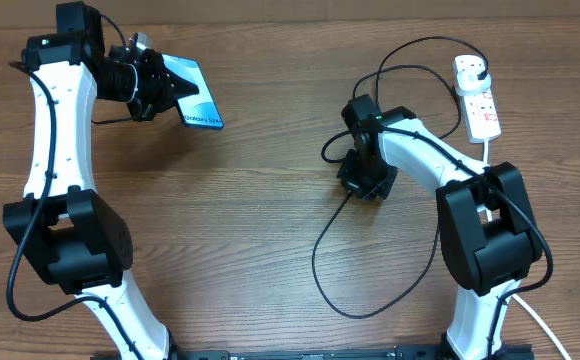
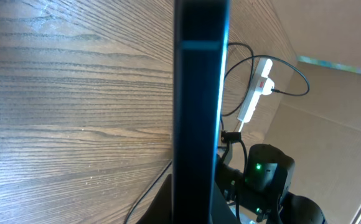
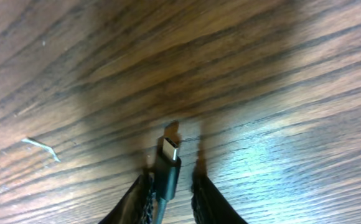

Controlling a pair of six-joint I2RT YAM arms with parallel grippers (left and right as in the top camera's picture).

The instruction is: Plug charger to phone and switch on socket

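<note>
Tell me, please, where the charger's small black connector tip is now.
In the right wrist view, the connector tip lies between the right gripper's open fingers, on the wooden table.

The left arm (image 1: 48, 130) and the right arm (image 1: 420, 150) have white rounded links, bulky black joints and thin black cables; the arm nearer the socket (image 1: 478, 100) carries a small green light (image 2: 257, 167)

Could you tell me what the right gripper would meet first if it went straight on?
Most likely the bare wooden table; the charger connector already lies on it between the right gripper's open fingers. Nothing else shows ahead; depth is unclear.
</note>
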